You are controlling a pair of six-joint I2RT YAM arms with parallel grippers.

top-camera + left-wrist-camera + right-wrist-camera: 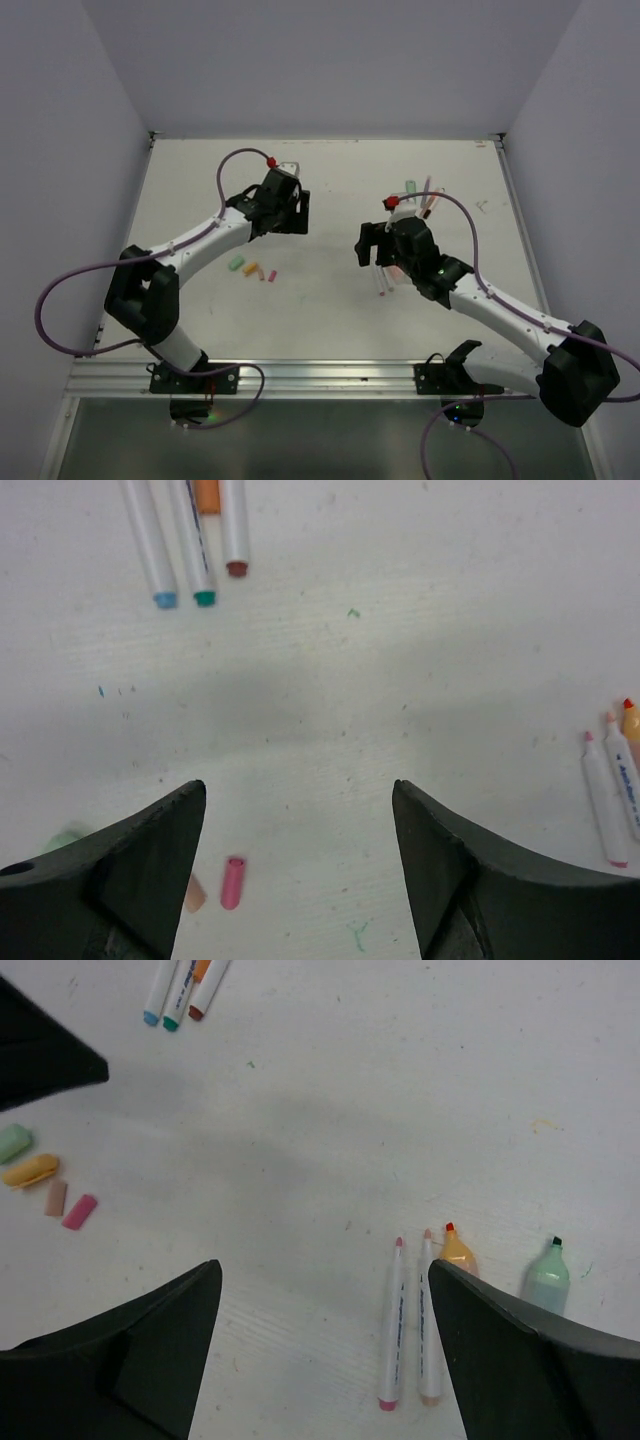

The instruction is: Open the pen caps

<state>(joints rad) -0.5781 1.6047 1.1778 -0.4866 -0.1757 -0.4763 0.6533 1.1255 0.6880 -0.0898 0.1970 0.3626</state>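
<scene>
Table: a white matte top [330,330] with faint scuffs and small ink flecks, and pale grey walls on three sides.
Loose pen caps: four lie in a close cluster on the left half of the table, none on a pen: a mint green cap [14,1143], an orange cap [30,1171], a tan cap [56,1197] and a pink cap [79,1211].
Far pens: a blue-ended pen [150,540], a green-ended pen [190,540] and a red-brown-ended pen [235,530] lie side by side, with an orange barrel [207,495] between the last two.
Right-hand pens: a pink-tipped pen [392,1325], a peach-tipped pen [430,1320], an orange highlighter [458,1250] and a pale green highlighter [546,1275] lie parallel with their tips bare.
In the way: in the left wrist view, a left finger [150,870] hides part of the tan cap. In the right wrist view, a right finger [540,1360] covers the lower bodies of both highlighters.
Left gripper [298,790]: the jaws are spread wide with nothing between them, over bare table, and the pink cap lies near the left finger.
Right gripper [323,1265]: the jaws are spread wide and empty, with the two slim right-hand pens showing between its fingers.
Materials and shapes: the fingers are black, smooth and wedge-shaped. The caps are short plastic cylinders. The slim pens have white barrels, and the highlighters are thicker and taper to the tip.
</scene>
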